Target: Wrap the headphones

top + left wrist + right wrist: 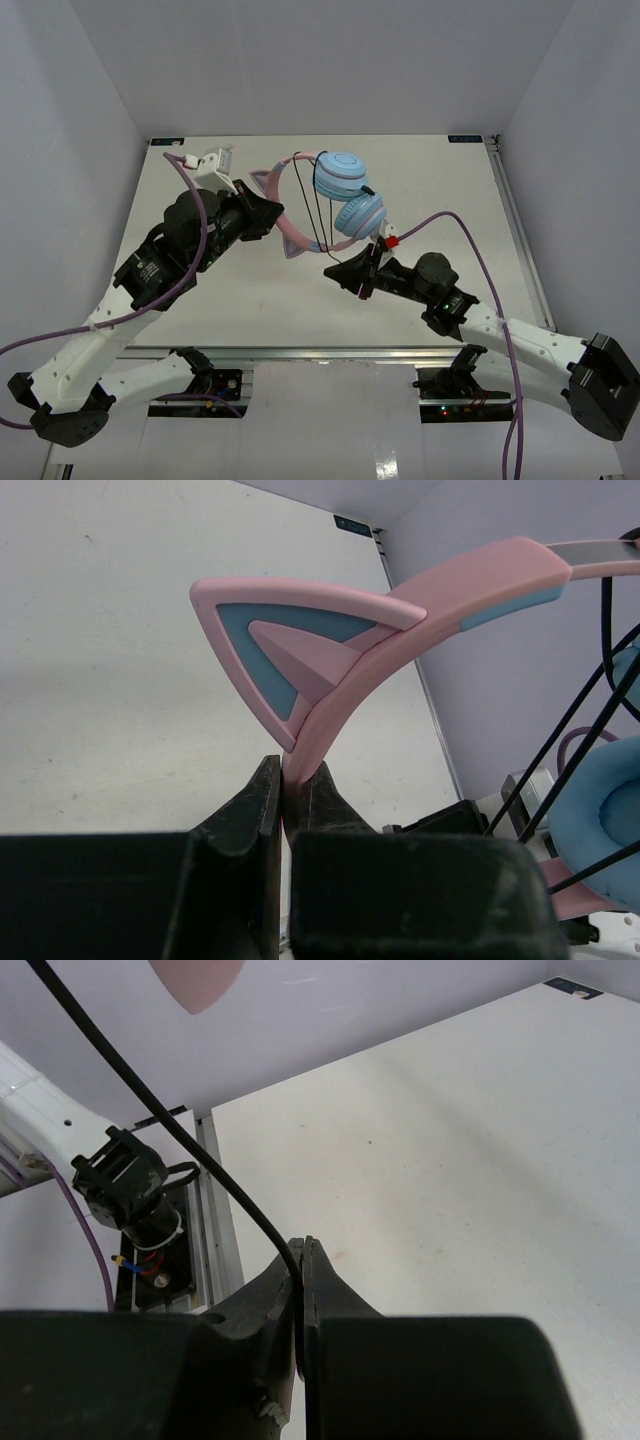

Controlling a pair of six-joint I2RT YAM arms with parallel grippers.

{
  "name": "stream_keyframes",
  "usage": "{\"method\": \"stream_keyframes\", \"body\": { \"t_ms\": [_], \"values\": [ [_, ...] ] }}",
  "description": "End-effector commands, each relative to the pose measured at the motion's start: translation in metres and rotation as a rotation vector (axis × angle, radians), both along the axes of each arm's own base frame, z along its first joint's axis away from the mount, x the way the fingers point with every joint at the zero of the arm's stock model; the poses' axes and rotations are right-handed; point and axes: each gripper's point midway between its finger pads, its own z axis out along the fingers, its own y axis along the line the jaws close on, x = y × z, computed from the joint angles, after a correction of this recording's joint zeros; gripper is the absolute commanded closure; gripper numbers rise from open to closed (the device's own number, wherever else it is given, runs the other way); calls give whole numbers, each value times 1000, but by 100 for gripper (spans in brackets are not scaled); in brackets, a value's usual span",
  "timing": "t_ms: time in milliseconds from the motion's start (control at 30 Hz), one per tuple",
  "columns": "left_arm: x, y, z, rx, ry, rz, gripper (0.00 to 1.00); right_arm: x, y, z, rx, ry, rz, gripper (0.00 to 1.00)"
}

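The left pincer (291, 775) was clamped on the pink headband (440, 595) of the headphones (345, 195), held above the surface (450, 170) between both arms; the right pincer (300, 1255) pinched the black cord (170, 1120). Winding seemed underway; next, that cord likely needed another loop around the band.

Bright, even white light falls from above the headphones (341, 176). On the table (450, 180) below and left of them lie only soft, pale shadows, with no glare. The top view is sharp throughout, its walls splaying outward away from the headphones. In the left wrist view the headband (340, 690) is crisp, while the left gripper (290, 772) beneath it is near-black and blurred. In the right wrist view the right gripper (303, 1247) is a dark, soft mass and the cord (150, 1108) is sharp.
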Motion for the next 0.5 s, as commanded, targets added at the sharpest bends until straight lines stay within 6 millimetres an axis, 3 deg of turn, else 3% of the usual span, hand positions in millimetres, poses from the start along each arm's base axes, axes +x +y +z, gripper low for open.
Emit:
{"method": "stream_keyframes", "body": {
  "t_ms": [0,167,300,467],
  "values": [
    [-14,-4,43,-152,-89,-59,100,12,-8,-11,-15,-20,-83,92],
    [-22,-5,37,-53,-114,-129,100,26,-19,-9,-26,-57,-182,92],
    [-51,-25,34,-25,-127,-345,100,46,-27,0,-49,-100,-288,92],
    [-76,-34,23,21,-117,-511,100,76,-37,5,-122,-129,-424,92]
  ]
}}
